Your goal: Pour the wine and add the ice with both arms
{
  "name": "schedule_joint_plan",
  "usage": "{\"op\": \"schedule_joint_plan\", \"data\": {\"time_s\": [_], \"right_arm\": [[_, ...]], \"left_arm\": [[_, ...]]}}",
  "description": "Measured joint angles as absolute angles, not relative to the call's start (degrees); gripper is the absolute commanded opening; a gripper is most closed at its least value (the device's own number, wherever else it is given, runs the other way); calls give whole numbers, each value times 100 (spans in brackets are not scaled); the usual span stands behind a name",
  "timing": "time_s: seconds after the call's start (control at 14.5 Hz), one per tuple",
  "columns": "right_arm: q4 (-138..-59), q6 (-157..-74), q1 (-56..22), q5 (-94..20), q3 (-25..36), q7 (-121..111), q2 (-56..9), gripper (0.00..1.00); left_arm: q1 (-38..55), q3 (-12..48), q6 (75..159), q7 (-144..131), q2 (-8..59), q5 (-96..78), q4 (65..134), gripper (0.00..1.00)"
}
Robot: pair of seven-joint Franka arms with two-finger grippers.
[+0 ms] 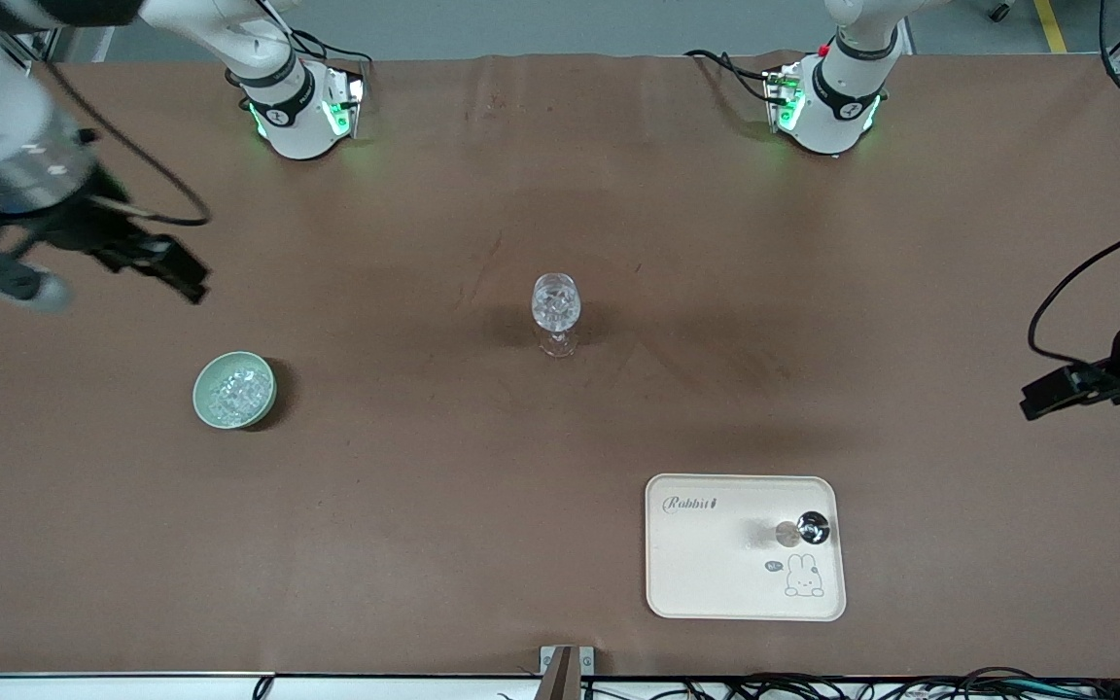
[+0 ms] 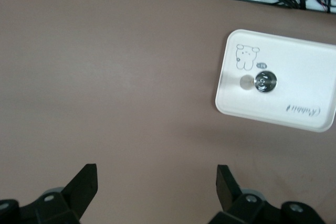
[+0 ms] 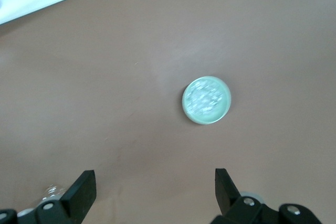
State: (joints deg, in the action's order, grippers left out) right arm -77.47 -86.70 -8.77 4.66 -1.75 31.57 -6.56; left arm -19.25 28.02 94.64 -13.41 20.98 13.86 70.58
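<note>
A green bowl [image 1: 234,390] holds the ice [image 1: 232,394], small clear chunks, toward the right arm's end of the table. It also shows in the right wrist view [image 3: 206,99]. A clear stemmed glass [image 1: 556,313] stands mid-table with glinting contents. A round silver-and-black object [image 1: 813,528] stands on a cream tray [image 1: 716,574], and both show in the left wrist view [image 2: 265,81]. My right gripper [image 1: 147,277] is open and empty above the table beside the bowl. My left gripper [image 1: 1070,408] is open and empty over the table's left-arm end.
The cream tray [image 2: 304,114] lies near the table's front edge. The brown table cover [image 1: 424,544] spreads between bowl, glass and tray. Cables run along the front edge [image 1: 813,685]. The arm bases [image 1: 302,112] stand along the back.
</note>
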Motion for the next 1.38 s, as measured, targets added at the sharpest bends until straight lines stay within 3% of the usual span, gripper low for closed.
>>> {"op": "schedule_joint_plan", "data": {"time_s": [0.21,0.55,0.97,1.38], "right_arm": [[-7776,-8674,-212,467,-172,2467,-567,100],[-7897,-8680,37,467,239,1290,-453,100],[-8073,-8807,59,466,527,325,-317,100],[-8074,-8460,65,142,508,415,-307,100]], "left_arm": [[-1291,2151,9051,-1151,1546,1082,7214,100],[-406,1056,8962,-1143,434,229,8336,100],[-361,926,8987,-1111,-443,91,9355,100],[-335,1000,8991,-825,-558,91,9483,100]]}}
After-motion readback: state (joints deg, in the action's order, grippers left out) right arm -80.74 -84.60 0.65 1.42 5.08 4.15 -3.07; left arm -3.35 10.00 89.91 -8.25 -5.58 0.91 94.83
